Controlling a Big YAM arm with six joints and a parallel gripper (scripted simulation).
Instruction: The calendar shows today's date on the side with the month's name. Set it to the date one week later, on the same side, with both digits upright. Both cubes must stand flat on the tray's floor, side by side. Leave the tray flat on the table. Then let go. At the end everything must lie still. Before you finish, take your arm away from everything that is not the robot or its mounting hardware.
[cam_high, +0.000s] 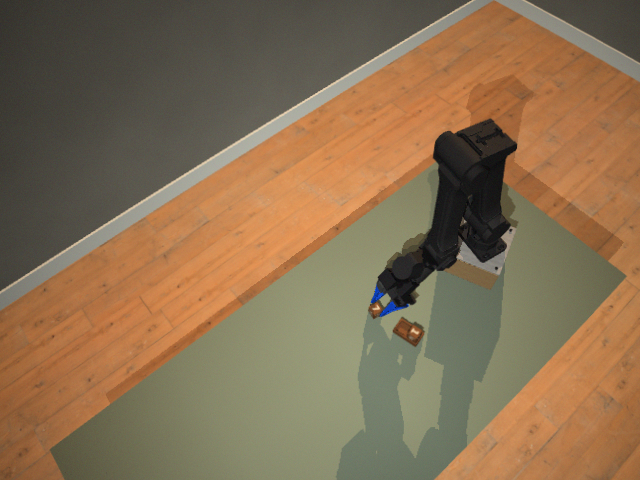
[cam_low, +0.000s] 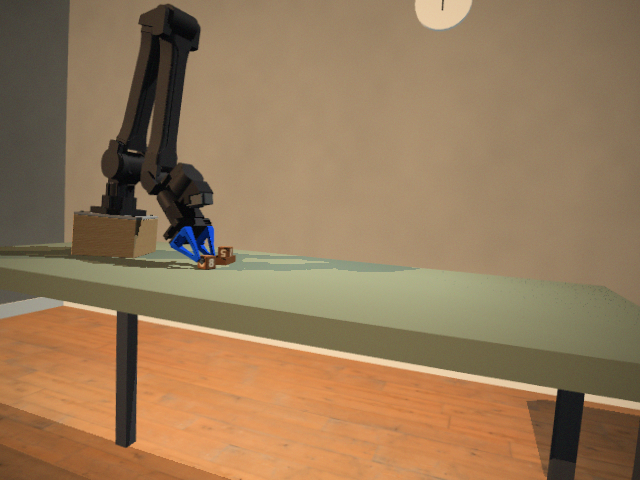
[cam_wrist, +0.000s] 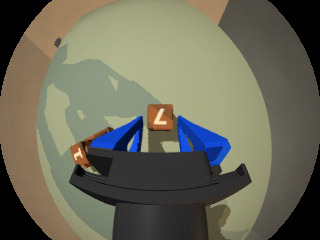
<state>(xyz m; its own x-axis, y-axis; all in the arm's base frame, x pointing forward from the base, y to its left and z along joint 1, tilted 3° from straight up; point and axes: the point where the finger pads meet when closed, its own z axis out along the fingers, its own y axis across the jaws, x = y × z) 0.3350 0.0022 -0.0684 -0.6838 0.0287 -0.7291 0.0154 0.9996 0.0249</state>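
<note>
Green table (cam_low: 392, 304) on dark legs, bearing a wooden block (cam_low: 111, 235) under the arm, a tray (cam_high: 409, 331) and a loose cube (cam_high: 375, 308).

Tan wall (cam_low: 361, 129), plank floor (cam_low: 258, 403), green table (cam_low: 361, 304), round clock (cam_low: 443, 12).

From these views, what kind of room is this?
Probably a bare test room: one arm on a wooden block atop a green table, plank floor, plain tan wall with a round clock, no other furniture visible.
</note>
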